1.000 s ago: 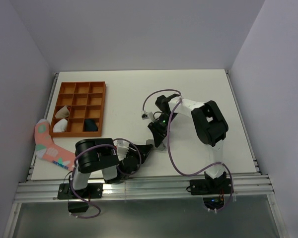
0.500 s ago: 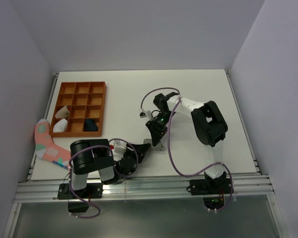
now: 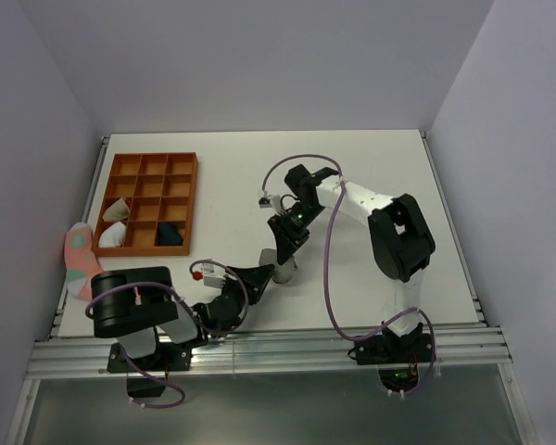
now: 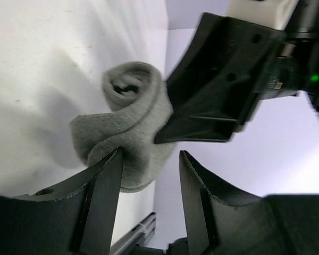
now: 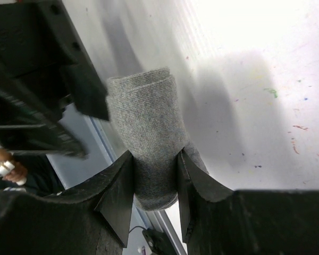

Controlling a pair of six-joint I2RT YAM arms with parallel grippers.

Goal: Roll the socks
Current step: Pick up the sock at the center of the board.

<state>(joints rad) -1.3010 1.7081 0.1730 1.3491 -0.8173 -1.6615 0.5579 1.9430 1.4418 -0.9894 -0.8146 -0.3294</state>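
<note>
**Rolled: the grey sock [image 5: 146,106] in the right claw [image 5: 155,155]**

The right claw's fingers are clamped on the sock, a tight roll that sticks out past their tips and is held up above the white table [image 5: 255,79]. The left claw [image 4: 150,155] faces it with its fingers apart. The roll sits just beyond its tips, partly hidden behind one finger [image 4: 103,180].

Overhead: bright, even, diffuse light; sharp; faint shadows on the table [image 3: 352,167].
Left wrist: table blown out white; soft shadow left of the grey sock [image 4: 133,122]; near edge dark.
Right wrist: glare far right; broad, soft-edged shadow.
</note>
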